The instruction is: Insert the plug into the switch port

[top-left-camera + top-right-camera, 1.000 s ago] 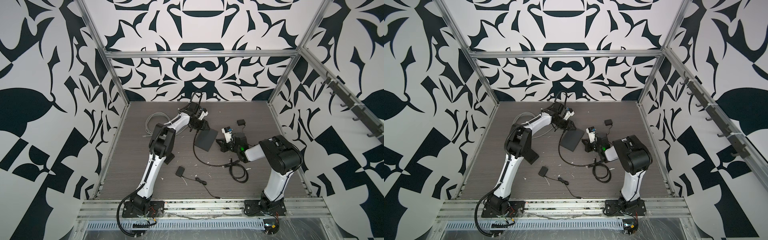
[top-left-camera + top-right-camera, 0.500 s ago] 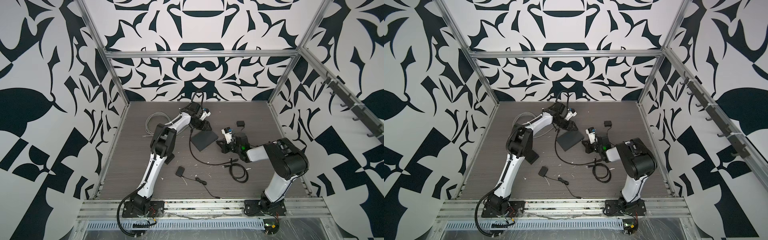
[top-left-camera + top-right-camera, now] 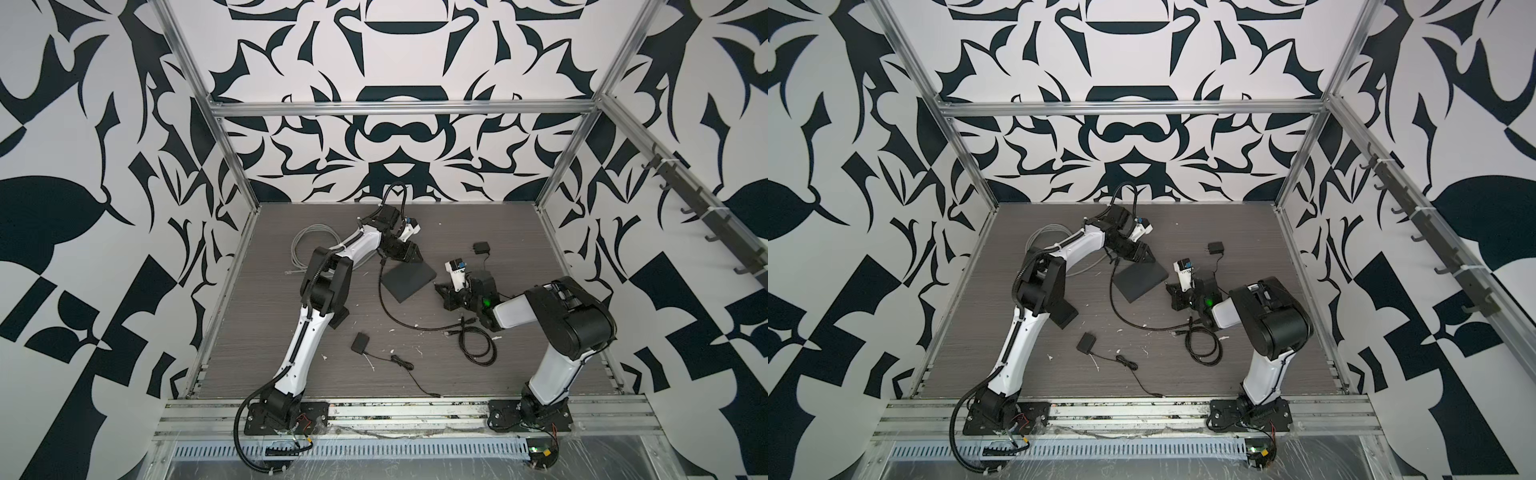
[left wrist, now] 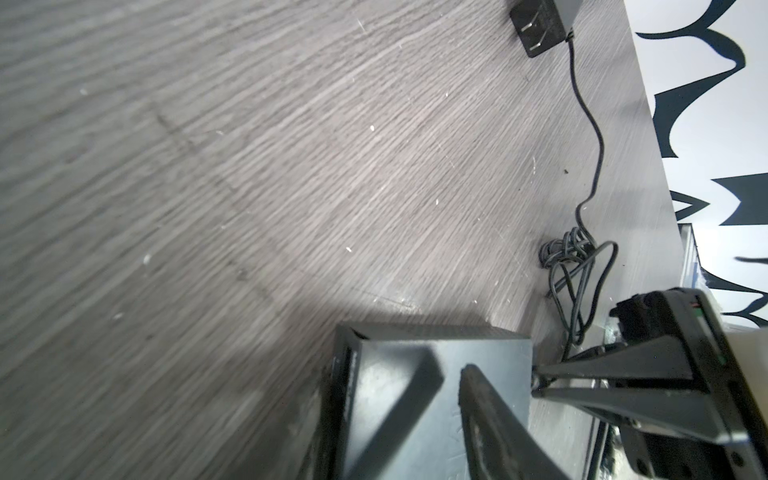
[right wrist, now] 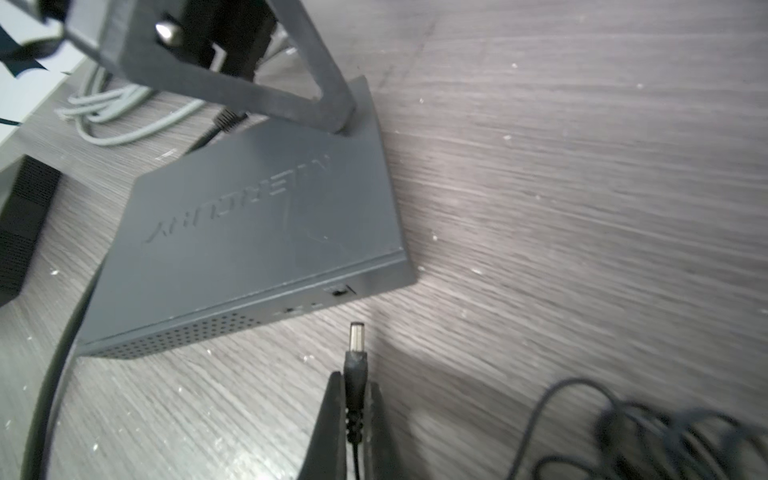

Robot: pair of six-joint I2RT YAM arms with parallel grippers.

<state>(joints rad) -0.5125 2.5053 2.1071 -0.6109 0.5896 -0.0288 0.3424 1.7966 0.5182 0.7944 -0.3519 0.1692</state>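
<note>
the switch [image 3: 409, 280] is a flat dark box lying near the middle of the table [image 3: 519, 232] in both top views. the left gripper [image 3: 409, 255] is at the switch's 12 o'clock corner. its jaws stand about half apart. in the left wrist view 1 of its fingers [image 4: 490, 415] is over the top of the box and the other is just beside the box's edge, so i cannot tell if it squeezes the box or only presses on it. the right gripper [image 3: 441, 289] is low at the switch's 3 o'clock side. it is closed tight on the plug [image 5: 356, 338], pinching the black part, and the shiny metal tip sticks out in front. the tip points at the side of the switch where the small dark port [image 5: 340, 291] is. the plug is near the port but not in it; a strip of bare table shows between them. a power adapter [image 3: 481, 248] lies at 2 o'clock from the switch, and a grey cable [image 3: 311, 245] is coiled at 10 o'clock.
</note>
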